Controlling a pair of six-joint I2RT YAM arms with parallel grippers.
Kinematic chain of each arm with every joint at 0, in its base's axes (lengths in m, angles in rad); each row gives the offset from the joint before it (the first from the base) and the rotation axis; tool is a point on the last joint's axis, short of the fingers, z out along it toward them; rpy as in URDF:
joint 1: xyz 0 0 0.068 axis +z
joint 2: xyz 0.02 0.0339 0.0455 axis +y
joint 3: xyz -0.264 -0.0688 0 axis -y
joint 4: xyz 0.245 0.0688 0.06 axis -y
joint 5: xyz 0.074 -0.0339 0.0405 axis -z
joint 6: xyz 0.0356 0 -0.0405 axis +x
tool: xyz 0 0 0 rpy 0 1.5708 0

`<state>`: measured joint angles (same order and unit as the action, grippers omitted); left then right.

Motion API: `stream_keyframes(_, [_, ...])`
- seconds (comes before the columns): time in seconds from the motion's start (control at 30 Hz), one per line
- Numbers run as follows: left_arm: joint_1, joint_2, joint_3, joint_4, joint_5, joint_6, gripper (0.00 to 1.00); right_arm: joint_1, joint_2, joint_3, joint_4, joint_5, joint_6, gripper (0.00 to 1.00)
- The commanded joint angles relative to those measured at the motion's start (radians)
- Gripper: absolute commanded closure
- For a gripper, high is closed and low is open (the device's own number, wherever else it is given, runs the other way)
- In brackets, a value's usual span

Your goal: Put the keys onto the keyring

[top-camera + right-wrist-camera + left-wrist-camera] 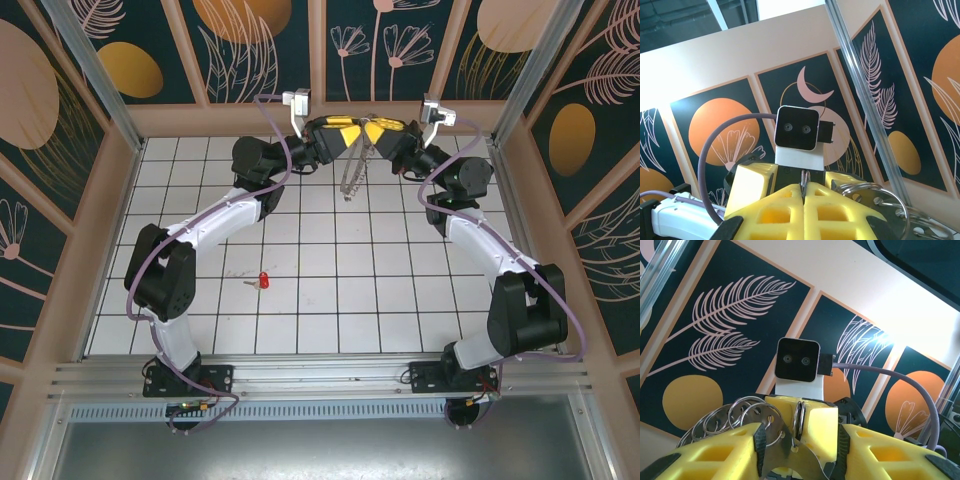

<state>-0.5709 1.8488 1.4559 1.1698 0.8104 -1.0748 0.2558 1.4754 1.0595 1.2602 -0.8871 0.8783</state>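
- Hanging between the two grippers at the far middle of the table point(330, 300), the keyring point(352, 172) is showing from above only as a thin dangling tangle. Its hoop outline is not coming through there.
- The left gripper point(348, 134) and right gripper point(377, 133) are meeting tip to tip in the top view. The yellow fingers are merging together, so neither jaw gap is readable from above.
- In the left wrist view, the left gripper's fingers point(710, 455) are standing partly apart, straddling the right gripper's tip. The bottom edge is cutting them off, and I cannot tell whether the pads are pressing on the hoop.
- The same view is showing a fan of silvery loops point(742, 417) lying over the left-hand finger. One loop is standing upright against the right gripper's tip.
- In the right wrist view, the right gripper's fingers point(785, 210) are pressing tight together, pinching a thin sliver of ring at the seam. The rest of the hoop is trailing off to the lower right, where the frame edge is cutting it off.
- The top view is showing the key point(264, 281), red-headed, lying flat on the tiles left of centre, well apart from both grippers. Its blade is too small to detail.
- Each wrist view is looking straight at the other arm's wrist camera point(797, 360).
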Motion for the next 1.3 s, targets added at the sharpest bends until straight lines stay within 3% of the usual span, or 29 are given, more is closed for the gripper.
stream_keyframes(0.0, [-0.007, 0.011, 0.041, 0.022, -0.004, 0.012, 0.56, 0.011, -0.025, 0.009, 0.047, -0.002, -0.007, 1.00])
stream_keyframes(0.9, [-0.007, 0.020, 0.046, 0.056, -0.004, -0.010, 1.00, 0.030, -0.027, 0.010, -0.015, -0.020, -0.043, 1.00])
stream_keyframes(1.27, [-0.008, 0.015, 0.035, 0.042, -0.005, 0.009, 1.00, 0.030, -0.032, 0.019, -0.077, -0.006, -0.068, 1.00])
